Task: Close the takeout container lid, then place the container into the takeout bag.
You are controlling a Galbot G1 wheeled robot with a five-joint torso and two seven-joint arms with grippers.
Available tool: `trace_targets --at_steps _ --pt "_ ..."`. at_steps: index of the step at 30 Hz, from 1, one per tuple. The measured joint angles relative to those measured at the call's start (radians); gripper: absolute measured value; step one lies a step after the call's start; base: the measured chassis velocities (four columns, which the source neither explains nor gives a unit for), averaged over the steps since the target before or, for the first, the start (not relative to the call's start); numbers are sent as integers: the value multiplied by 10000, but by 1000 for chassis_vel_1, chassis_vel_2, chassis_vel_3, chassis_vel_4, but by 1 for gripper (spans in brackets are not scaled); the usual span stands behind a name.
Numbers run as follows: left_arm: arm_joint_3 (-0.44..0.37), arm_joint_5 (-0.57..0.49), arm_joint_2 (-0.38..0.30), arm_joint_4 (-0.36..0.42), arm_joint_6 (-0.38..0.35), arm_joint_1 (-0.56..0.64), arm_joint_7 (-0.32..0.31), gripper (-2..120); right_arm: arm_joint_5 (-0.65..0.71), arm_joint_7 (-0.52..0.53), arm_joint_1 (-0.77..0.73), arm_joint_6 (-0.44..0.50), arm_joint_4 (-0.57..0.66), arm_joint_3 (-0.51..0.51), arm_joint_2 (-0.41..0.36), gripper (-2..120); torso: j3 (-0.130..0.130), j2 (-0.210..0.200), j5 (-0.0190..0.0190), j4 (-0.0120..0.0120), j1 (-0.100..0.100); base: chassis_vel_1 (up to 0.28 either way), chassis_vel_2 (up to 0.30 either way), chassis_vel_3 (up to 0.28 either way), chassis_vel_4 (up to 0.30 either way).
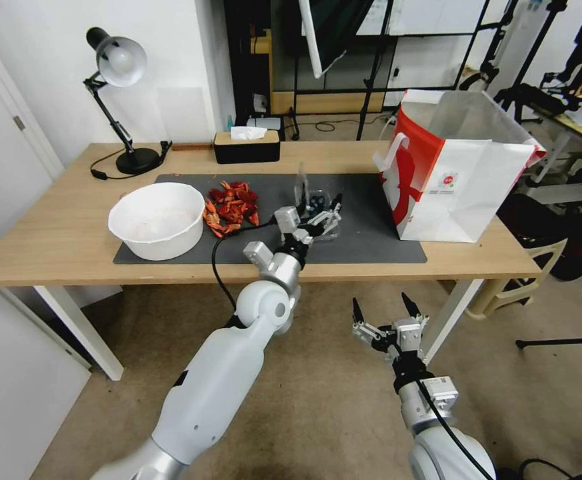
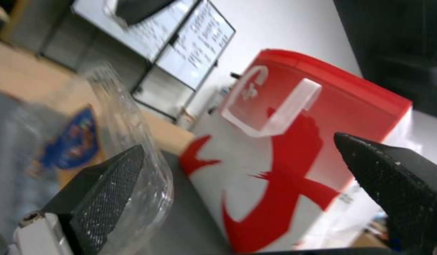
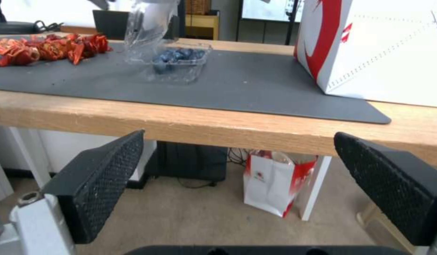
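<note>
Two arms on show, one at work. The left gripper (image 1: 325, 212) is out over the dark mat (image 1: 371, 233), right at the takeout container (image 1: 317, 217) — fingers spread wide, nothing clamped between them. Its wrist camera has one finger pad (image 2: 103, 198) against the edge of the clear lid (image 2: 128, 141), or just short of it; contact is hard to call from this angle. That lid stands up, near vertical, from the container's left side, blue-and-red sticker visible through the plastic. Blueberries (image 3: 178, 56) sit in the open tray below, seen from the right wrist camera.

The container rests on the mat roughly mid-table, between the heap of red crayfish shells (image 1: 232, 205) and the takeout bag (image 1: 457, 173). The bag stands upright and open-topped at the mat's right end, well apart from the container, white handle hanging on its red-patterned side.

A white bowl (image 1: 159, 220) sits at the mat's left end, just beside the shells.

The right gripper (image 1: 387, 317) hangs below the table (image 1: 51, 233) edge in front of it — fingers wide apart, holding nothing.
</note>
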State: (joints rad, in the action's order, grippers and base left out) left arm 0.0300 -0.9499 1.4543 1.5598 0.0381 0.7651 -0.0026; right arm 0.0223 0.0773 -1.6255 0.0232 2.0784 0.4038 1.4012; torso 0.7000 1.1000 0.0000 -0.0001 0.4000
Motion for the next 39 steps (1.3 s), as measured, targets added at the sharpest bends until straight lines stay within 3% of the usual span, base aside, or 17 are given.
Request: trace_targets --at_steps 9,17,20,28,33,36,37,39 --pt "229 -1922 98 -143 -834 -300 -87 99 -2 17 20 -27 -13 4 28 100 0 0 1 1 0 0 0 0 0" --pt "261 -2179 178 -249 -1458 -384 -1238 74 -2 16 35 -36 -18 -23 48 100 0 0 0 1 0 0 0 0 0" --pt "261 -2202 173 -249 -1731 -385 -1848 59 29 4 42 -53 18 -38 37 100 0 0 0 1 0 0 0 0 0" --pt "259 -2066 87 -160 -2090 -377 -2481 30 506 -76 179 -376 399 16 -61 100 0 0 0 2 0 0 0 0 0" --pt "262 -1946 55 -115 -2219 -370 -2670 19 923 -190 303 -549 651 208 -145 100 0 0 -1 1 0 0 0 0 0" --pt "267 -1829 32 -92 -2346 -365 -2856 1 2489 -408 662 -1266 1257 810 -383 100 0 0 0 1 0 0 0 0 0" --pt "267 -1829 32 -92 -2346 -365 -2856 1 2489 -408 662 -1266 1257 810 -383 100 0 0 0 1 0 0 0 0 0" --pt "266 -1752 24 -124 -2353 -351 -2894 0 3738 -423 978 -1750 1528 1243 -590 100 0 0 0 0 0 0 0 0 0"
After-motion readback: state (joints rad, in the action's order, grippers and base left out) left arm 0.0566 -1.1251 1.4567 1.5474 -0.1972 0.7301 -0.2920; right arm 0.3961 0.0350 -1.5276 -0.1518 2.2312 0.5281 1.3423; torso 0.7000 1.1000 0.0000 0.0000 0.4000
